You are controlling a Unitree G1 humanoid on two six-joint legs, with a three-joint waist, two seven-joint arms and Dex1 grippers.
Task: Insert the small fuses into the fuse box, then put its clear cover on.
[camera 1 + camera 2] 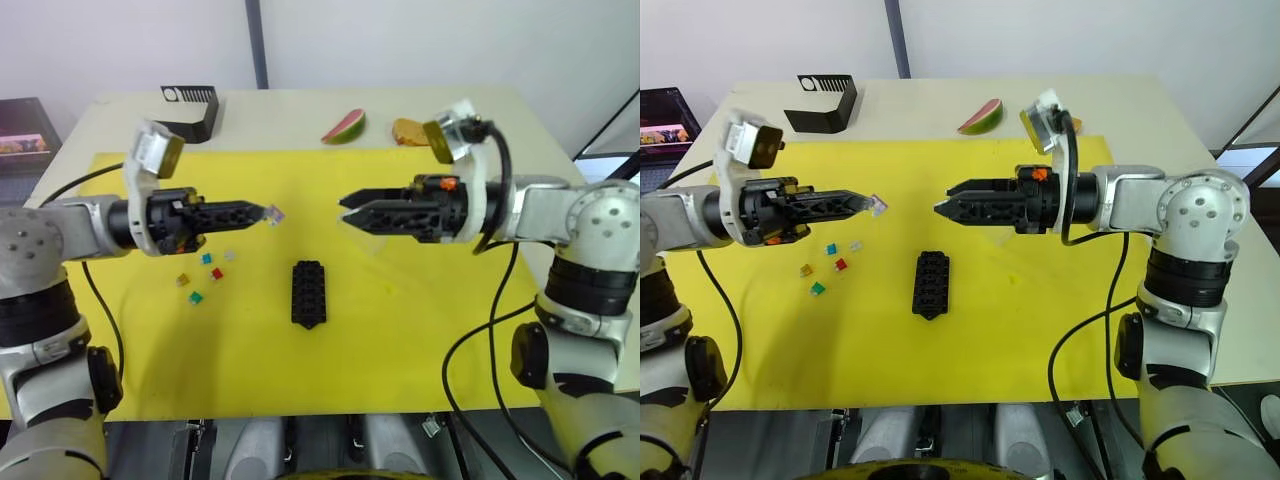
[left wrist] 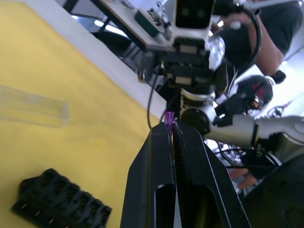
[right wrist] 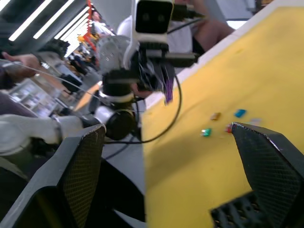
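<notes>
Your left hand (image 1: pixel 268 213) is pinching the purple fuse (image 1: pixel 276 213) between its fingertips, raised above the yellow mat (image 1: pixel 420 330), so I judge the step in hand is the handover to your right hand. Your right hand (image 1: pixel 346 207) hangs opposite with its fingers spread and holds nothing. The fuse box (image 1: pixel 309 293) lies on the mat between and below the two hands, and its slots look all empty. The other fuses (image 1: pixel 205 275) are scattered on the mat just beside your left hand. For the next move, you must close your right hand on the fuse and then let go with your left. The left wrist view shows the clear cover (image 2: pixel 32 106) lying flat on the mat near the fuse box, which you can hardly see from the head views. On the counter (image 1: pixel 290 110) behind stand a black bracket (image 1: pixel 190 108) and a watermelon slice (image 1: pixel 344 127).
</notes>
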